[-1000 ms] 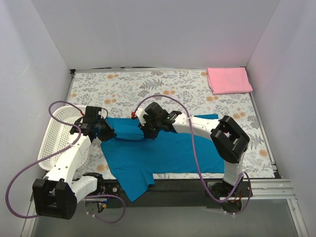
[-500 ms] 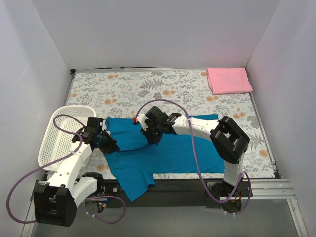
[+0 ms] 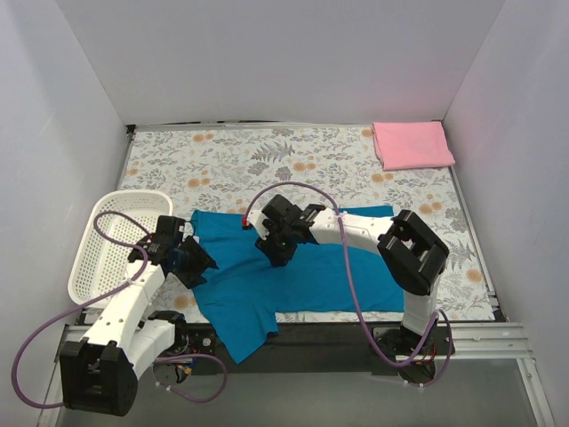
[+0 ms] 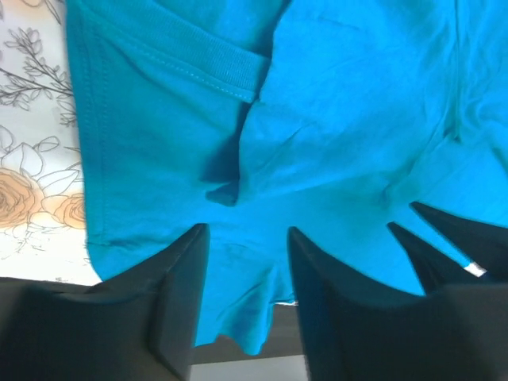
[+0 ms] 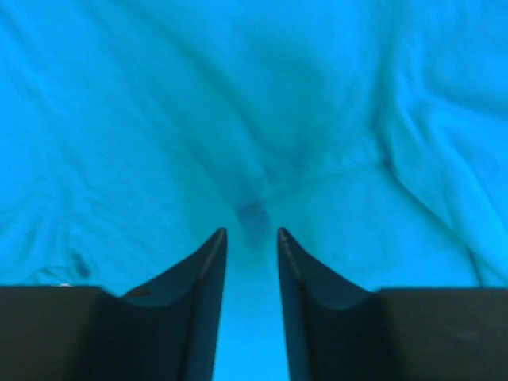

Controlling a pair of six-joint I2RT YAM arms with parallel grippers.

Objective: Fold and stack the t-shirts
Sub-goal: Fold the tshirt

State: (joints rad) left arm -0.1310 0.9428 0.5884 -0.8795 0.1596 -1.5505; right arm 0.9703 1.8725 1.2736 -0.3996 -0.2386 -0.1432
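Observation:
The teal-blue t-shirt lies spread across the near part of the floral table, one part hanging over the front edge. The light pink t-shirt rests folded in the far right corner. My left gripper hovers low over the teal shirt's left edge. In the left wrist view this gripper is open, with the teal cloth lying loose under the gap. My right gripper sits over the shirt's upper middle. In the right wrist view it is open above creased teal cloth, pinching nothing.
A white lattice basket stands at the left edge beside my left arm. White walls close in the back and both sides. The floral table cover shows between the two shirts. A dark rail runs along the front edge.
Both grippers were shut on the teal shirt's folded-over left part and drew it toward the near side. Both have now opened and let the cloth go.

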